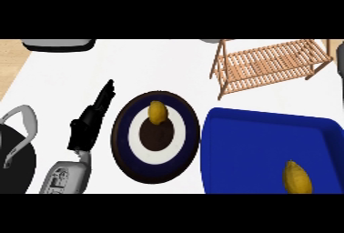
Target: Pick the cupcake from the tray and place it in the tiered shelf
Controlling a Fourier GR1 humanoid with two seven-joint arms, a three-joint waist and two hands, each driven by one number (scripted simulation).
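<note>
Tiered shelf (272,63): slatted, light-brown wood with a matt look. Tray (262,150): smooth, saturated blue, plastic-like, with a slight sheen along its raised rim; plate (156,136): smooth, glazed-looking rings of dark brown, blue and white. Counter (74,77): plain white, smooth and matt; left hand (91,120): matt black on a grey, smooth-shelled forearm.

I note a round plate (156,136) left of centre on the white counter (168,63), dark rim, blue ring, white ring, dark middle. A yellow lemon (156,112) lies on its upper part. At the lower left edge I see a black kettle (12,154) with a grey handle. A grey appliance (57,44) sits at the top left edge, cut off.
</note>
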